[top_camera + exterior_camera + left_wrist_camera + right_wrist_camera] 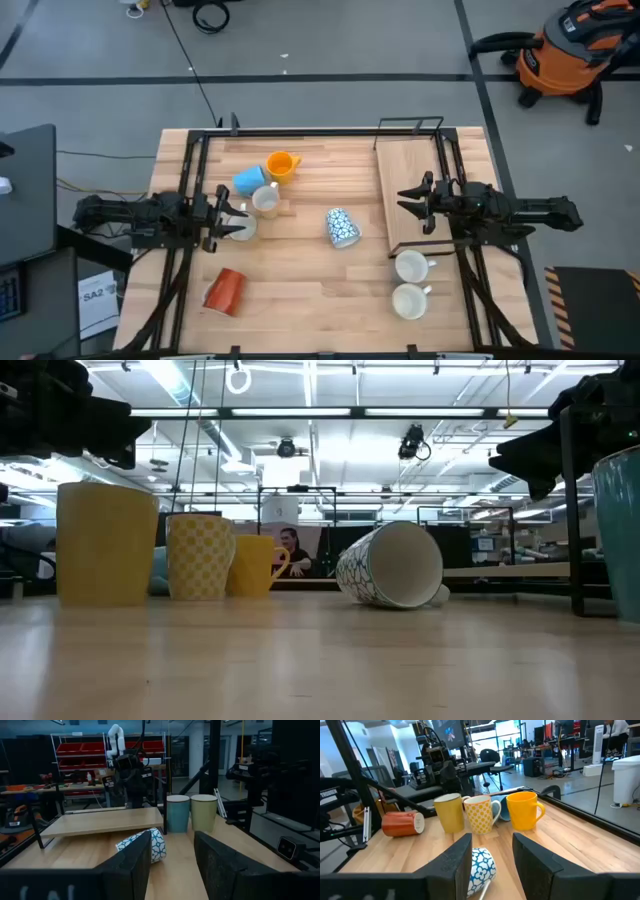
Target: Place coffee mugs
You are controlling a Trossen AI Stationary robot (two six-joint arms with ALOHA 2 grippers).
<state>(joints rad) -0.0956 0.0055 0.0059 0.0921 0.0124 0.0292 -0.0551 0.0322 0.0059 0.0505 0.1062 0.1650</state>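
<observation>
**Mugs spread across the table, both grippers empty**

Mugs lie from the left side of the table (300, 290) to the right. At the near left, the red-orange mug (224, 290) lies on its side. Beyond it the left gripper (222, 214) hovers with its fingers apart, holding nothing, a mustard-yellow mug (240, 226) just beside its tips. Close by are a patterned cream mug (265, 199), the light blue mug (248, 181) and the yellow mug (282, 165), bunched together. Near the middle the blue-and-white mug (341, 227) lies on its side, apart from the rest. Right of it sits a raised wooden shelf (405, 185), and over it the right gripper (415, 207) hangs with fingers parted, empty. At the near right a teal mug and a pale yellow-green mug stand upright, one just in front of the other.
</observation>
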